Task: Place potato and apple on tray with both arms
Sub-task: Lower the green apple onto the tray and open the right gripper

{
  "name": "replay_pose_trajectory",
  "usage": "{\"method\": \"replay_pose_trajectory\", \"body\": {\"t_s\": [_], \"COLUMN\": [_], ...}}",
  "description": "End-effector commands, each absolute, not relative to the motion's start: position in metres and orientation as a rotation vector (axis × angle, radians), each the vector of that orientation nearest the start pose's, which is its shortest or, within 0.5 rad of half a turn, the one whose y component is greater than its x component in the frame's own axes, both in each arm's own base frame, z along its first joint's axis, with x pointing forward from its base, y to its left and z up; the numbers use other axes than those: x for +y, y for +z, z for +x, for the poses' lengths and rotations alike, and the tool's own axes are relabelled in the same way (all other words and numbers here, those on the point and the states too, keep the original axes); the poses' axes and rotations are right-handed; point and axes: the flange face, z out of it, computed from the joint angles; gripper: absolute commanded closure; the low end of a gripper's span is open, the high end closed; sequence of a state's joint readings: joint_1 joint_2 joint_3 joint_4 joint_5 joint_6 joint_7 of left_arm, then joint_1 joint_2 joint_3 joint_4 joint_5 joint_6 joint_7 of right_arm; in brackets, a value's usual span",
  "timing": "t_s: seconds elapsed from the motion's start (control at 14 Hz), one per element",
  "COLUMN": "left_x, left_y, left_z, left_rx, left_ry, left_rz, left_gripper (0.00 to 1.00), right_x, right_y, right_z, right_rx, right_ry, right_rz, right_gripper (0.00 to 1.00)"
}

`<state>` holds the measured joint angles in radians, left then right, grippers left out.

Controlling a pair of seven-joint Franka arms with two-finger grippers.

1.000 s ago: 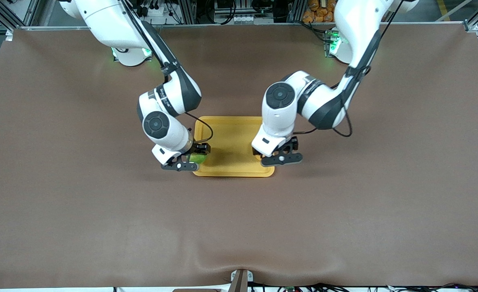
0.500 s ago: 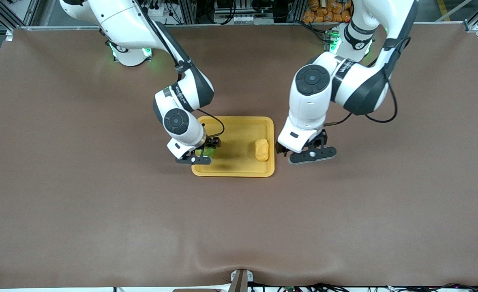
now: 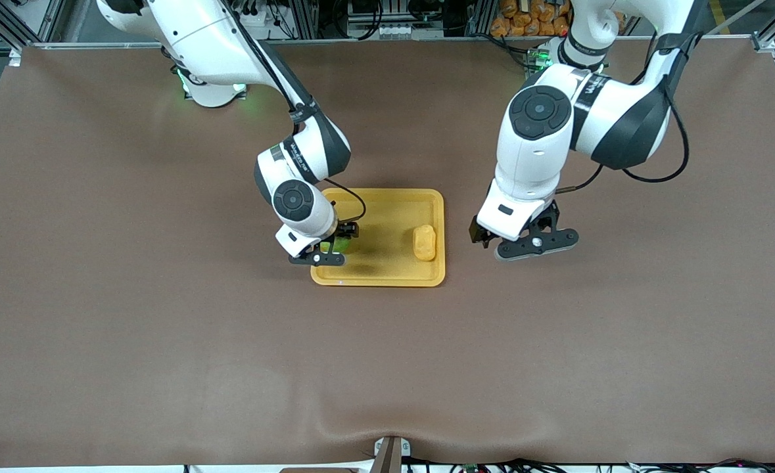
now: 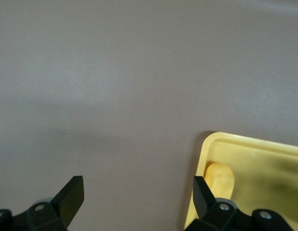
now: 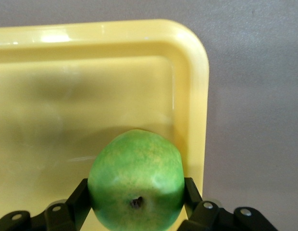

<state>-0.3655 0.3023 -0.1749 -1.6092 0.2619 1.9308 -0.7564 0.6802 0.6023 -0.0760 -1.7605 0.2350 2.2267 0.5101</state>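
Right gripper (image 3: 332, 247): clamped on the apple (image 5: 136, 179), over the tray (image 3: 379, 276).
Left gripper (image 3: 525, 238): spread, empty, above bare tabletop (image 3: 164, 341).
Potato (image 3: 424, 242): lying in the tray.

Front view: high, facing robots, whole table. Wrist views: close, looking down; all share tray (image 3: 377, 272) (image 4: 245, 144) (image 5: 192, 72).

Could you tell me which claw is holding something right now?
The right claw, over the tray, grips the apple; the left claw is open and empty.
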Motion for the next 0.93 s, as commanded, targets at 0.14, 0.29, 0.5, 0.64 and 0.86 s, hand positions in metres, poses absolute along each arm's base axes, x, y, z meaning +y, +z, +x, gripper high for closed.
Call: {"method": "replay_pose_trajectory", "body": {"t_s": [0.14, 0.29, 0.5, 0.64, 0.86], "left_x": [-0.267, -0.247, -0.206, -0.177, -0.149], "left_y": [0.497, 0.514, 0.536, 0.548, 0.561], "left_z": [0.569, 0.568, 0.57, 0.572, 0.57], "left_rx": [-0.112, -0.153, -0.136, -0.143, -0.081], "left_ry": [-0.168, -0.148, -0.098, -0.079, -0.058], "left_rz": [-2.945, -2.961, -2.996, -3.008, -3.003], "left_gripper": [0.0, 0.0, 0.0, 0.0, 0.0], "right_x": [0.374, 0.357, 0.293, 0.236, 0.141], "right_y": [0.233, 0.271, 0.337, 0.37, 0.423], "right_z": [0.533, 0.539, 0.573, 0.593, 0.606], "right_rx": [0.121, 0.132, 0.253, 0.269, 0.225], "right_ry": [0.297, 0.344, 0.265, 0.215, 0.127], "right_rz": [-3.075, -3.07, -3.015, -2.987, -2.949], "right_gripper": [0.0, 0.0, 0.0, 0.0, 0.0]}}
